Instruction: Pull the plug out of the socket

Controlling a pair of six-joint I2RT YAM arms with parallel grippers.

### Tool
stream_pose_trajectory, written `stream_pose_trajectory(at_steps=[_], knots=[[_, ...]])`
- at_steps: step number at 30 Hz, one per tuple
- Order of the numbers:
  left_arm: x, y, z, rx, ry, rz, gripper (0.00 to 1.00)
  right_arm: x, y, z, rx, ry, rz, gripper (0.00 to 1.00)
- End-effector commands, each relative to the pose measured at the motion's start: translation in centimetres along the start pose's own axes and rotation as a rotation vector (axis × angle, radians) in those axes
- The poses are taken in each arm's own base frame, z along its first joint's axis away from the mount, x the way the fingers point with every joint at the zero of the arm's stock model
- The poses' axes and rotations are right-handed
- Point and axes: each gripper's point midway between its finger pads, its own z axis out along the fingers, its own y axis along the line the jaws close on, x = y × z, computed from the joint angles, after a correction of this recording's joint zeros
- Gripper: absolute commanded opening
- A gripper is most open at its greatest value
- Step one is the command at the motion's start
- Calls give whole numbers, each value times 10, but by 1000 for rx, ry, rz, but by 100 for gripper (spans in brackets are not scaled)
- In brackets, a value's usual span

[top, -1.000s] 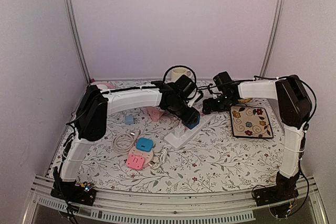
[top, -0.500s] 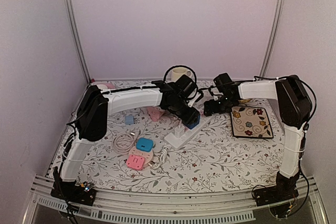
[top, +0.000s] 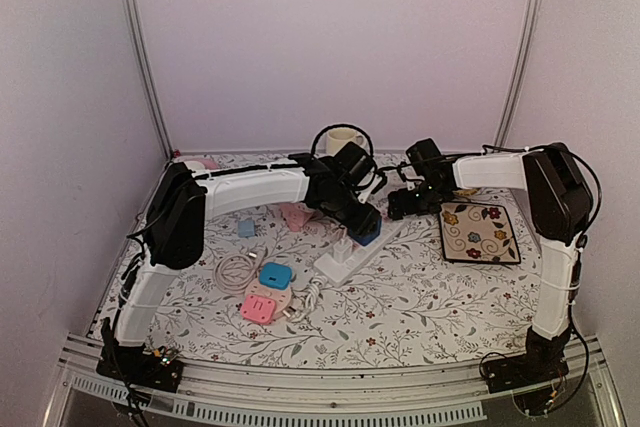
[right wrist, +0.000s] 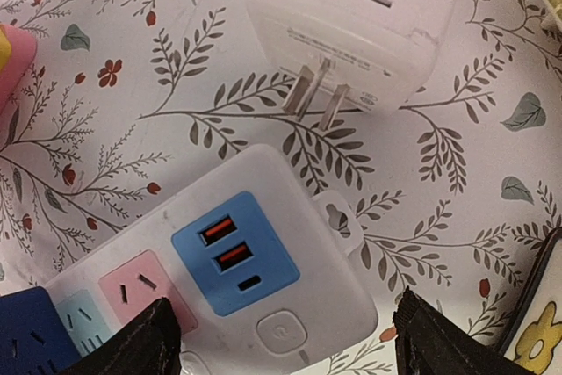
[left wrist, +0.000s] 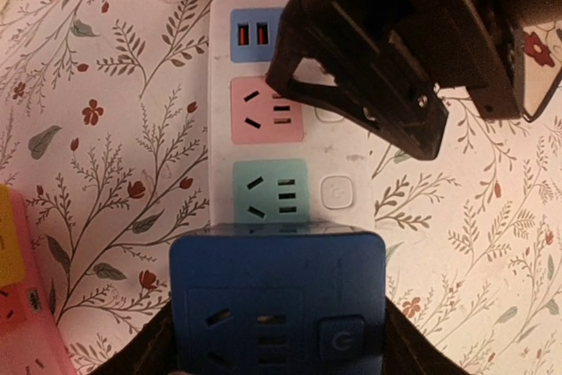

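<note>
The flowered table (top: 420,307) carries a white strip (left wrist: 351,173). The right gripper (right wrist: 288,335) stands wide apart over the strip's USB end. The left gripper (left wrist: 277,353) clasps the blue plug (left wrist: 277,300) by both sides. The plug sits on the strip, just beside the green outlet. A white adapter (right wrist: 351,24) lies on the table just past the USB end, prongs toward the strip.

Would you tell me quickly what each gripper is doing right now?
Left gripper: shut on the blue plug.
Right gripper: open over the power strip.
</note>
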Motion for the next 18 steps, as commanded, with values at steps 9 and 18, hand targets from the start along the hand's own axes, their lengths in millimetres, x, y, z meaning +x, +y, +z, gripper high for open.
stream_pose_trajectory(at_steps=[9,18], knots=[[-78,4,-57,47,-279,-67,45,51,-18,27,85,170,-38,87],[-82,15,-64,84,-304,-127,45,53,-20,27,95,176,-39,87]])
